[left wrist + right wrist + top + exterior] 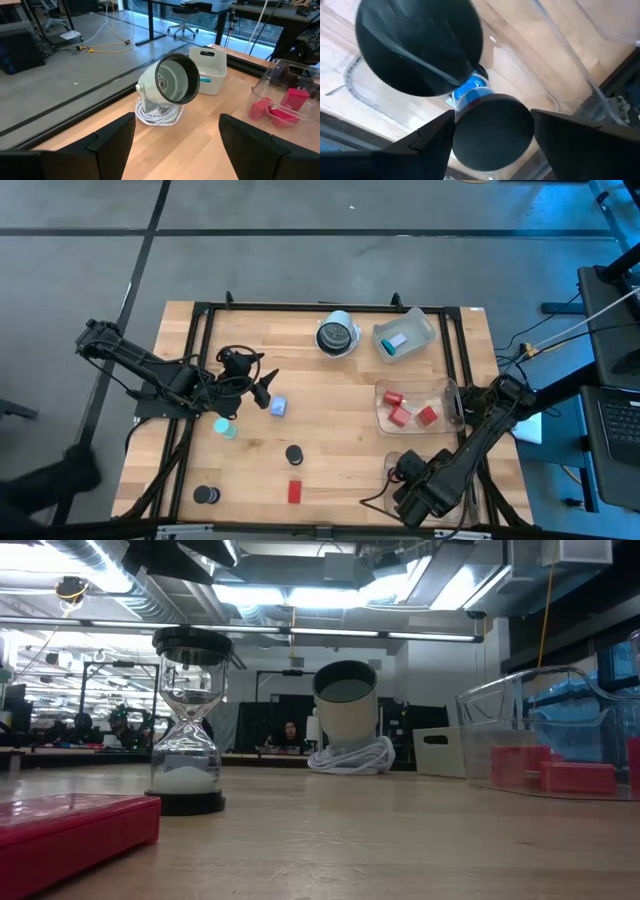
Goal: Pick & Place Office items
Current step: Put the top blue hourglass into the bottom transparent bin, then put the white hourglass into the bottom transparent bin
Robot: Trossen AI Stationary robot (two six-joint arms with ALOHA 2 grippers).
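My left gripper [267, 387] [175, 150] hangs open over the table's left-middle, touching nothing; a pale blue rectangle [278, 407] lies just near of it and a teal round piece [227, 427] to its left. My right gripper [400, 470] [492, 150] is at the near right, over a clear bin's rim [350, 80], opening around a black-capped hourglass with blue sand [470, 90]. A second hourglass with white sand [294, 453] [187, 740] stands upright on its base. A black disc [206, 495] and a red block [295, 492] [70, 830] rest flat near the near edge. My right gripper is releasing the blue-sand hourglass at one black end cap [492, 127], between the two opening fingers [435, 137], one on each side of the cap. The hourglass is tilted, with its other cap [420, 45] pointing down, away from the wrist. Whether it rests on anything below cannot be seen.
A large round white-and-dark bowl-like thing [338, 335] [172, 82] with a coiled white cord sits near the far edge. A white bin with a teal piece [405, 335] stands beside it. Another bin [420, 405] [550, 740] holds red blocks. A black frame [200, 320] borders the table.
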